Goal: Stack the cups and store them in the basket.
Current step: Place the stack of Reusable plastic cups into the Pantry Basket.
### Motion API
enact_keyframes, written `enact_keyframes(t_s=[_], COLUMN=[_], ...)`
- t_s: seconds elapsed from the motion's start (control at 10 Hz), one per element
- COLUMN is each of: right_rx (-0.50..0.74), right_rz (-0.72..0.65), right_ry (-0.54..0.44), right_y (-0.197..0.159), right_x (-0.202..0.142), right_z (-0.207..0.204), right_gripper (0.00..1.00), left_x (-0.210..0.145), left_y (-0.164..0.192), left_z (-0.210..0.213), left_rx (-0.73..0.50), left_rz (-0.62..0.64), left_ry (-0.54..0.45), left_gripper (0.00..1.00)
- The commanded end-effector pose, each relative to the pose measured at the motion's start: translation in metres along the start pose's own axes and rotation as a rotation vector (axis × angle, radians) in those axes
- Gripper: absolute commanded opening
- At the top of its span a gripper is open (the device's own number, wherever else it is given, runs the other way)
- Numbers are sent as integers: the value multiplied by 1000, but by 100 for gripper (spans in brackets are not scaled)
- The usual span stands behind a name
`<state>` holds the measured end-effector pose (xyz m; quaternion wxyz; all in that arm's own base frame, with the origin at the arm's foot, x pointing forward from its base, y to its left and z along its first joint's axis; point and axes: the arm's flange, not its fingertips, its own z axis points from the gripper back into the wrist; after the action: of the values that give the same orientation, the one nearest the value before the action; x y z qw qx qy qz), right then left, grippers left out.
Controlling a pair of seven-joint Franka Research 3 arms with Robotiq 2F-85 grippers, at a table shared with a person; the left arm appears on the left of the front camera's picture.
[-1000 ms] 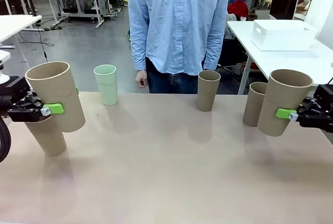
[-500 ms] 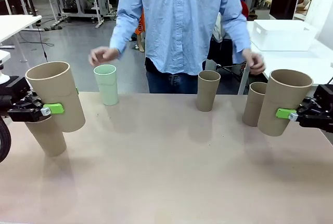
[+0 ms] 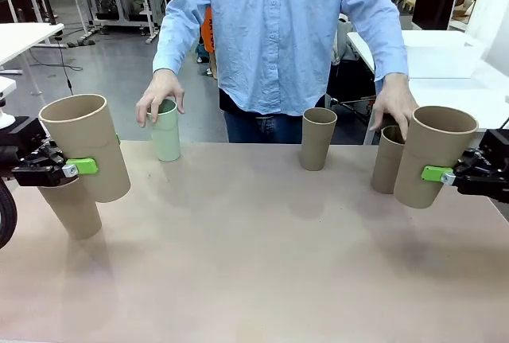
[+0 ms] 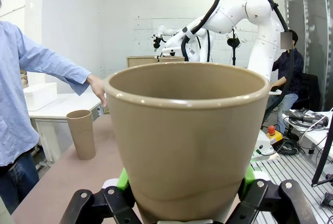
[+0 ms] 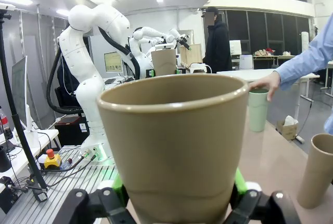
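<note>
My left gripper point(image 3: 83, 166) is shut on a tan cup point(image 3: 85, 147) held upright above the table's left edge, over another tan cup point(image 3: 73, 209) standing there. In the left wrist view the held cup point(image 4: 187, 141) sits between the green pads of the gripper point(image 4: 184, 203). My right gripper point(image 3: 433, 173) is shut on a tan cup point(image 3: 433, 156) at the right edge; the right wrist view has that cup point(image 5: 174, 141) close up. The person's one hand point(image 3: 159, 96) rests on the mint green cup point(image 3: 166, 136), the other hand point(image 3: 395, 106) on a tan cup point(image 3: 388, 160). A tan cup point(image 3: 318, 138) stands at far centre. The white basket point(image 3: 449, 56) sits on a side table.
The person stands at the far edge, leaning in with both arms over the table. The near and middle table surface point(image 3: 254, 263) is bare. White tables and other equipment stand in the background.
The person's hands have come down, one onto the mint green cup and one onto the right tan cup. Both arms and their held cups have stayed still.
</note>
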<state>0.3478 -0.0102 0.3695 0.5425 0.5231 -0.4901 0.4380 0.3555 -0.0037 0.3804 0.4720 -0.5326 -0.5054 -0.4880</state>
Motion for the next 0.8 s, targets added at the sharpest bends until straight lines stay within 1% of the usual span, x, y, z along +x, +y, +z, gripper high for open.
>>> enact_keyframes(t_s=[0.0, 0.7], right_rx=[-4, -4], right_rz=[2, 2], right_ry=[1, 1], right_y=[1, 1], right_x=[5, 5], right_z=[1, 1], right_gripper=[87, 87], left_x=[2, 2], left_y=[0, 0], left_z=[0, 0], left_rx=[1, 1], left_rz=[-6, -6], left_ry=[1, 1], left_gripper=[87, 87])
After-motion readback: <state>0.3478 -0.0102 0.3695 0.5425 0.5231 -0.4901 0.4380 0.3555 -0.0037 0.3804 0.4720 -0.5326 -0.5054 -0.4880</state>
